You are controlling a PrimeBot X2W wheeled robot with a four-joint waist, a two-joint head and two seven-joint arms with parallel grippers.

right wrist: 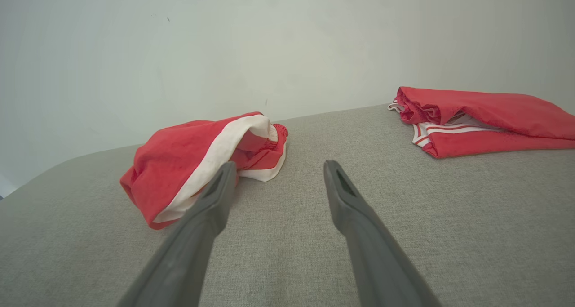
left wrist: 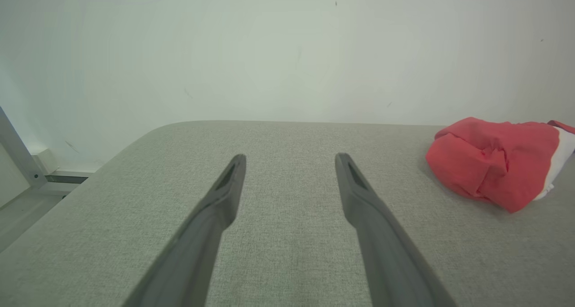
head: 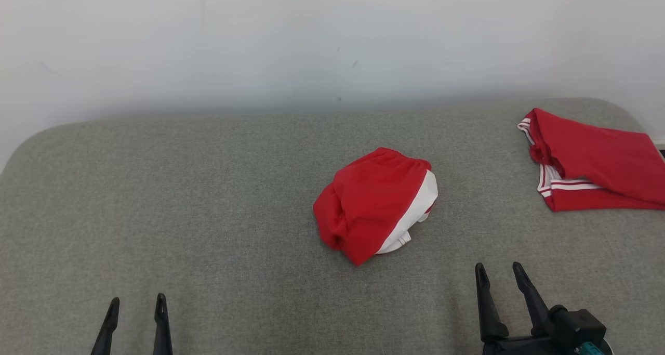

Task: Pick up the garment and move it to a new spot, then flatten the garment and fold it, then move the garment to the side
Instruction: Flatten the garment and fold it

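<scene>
A crumpled red garment with a white band (head: 375, 204) lies bunched in the middle of the grey padded table (head: 208, 188). It appears at the right edge of the left wrist view (left wrist: 494, 161) and left of centre in the right wrist view (right wrist: 197, 163). My left gripper (head: 137, 304) stands open near the front left, well away from the garment, nothing between its fingers (left wrist: 289, 161). My right gripper (head: 499, 272) is open at the front right, well clear of the garment, its fingers (right wrist: 276, 167) empty.
A second red garment with white stripes (head: 592, 160) lies folded at the back right corner, also seen in the right wrist view (right wrist: 480, 118). A pale wall (head: 311, 43) rises behind the table. A metal frame (left wrist: 18, 158) stands off the table's left end.
</scene>
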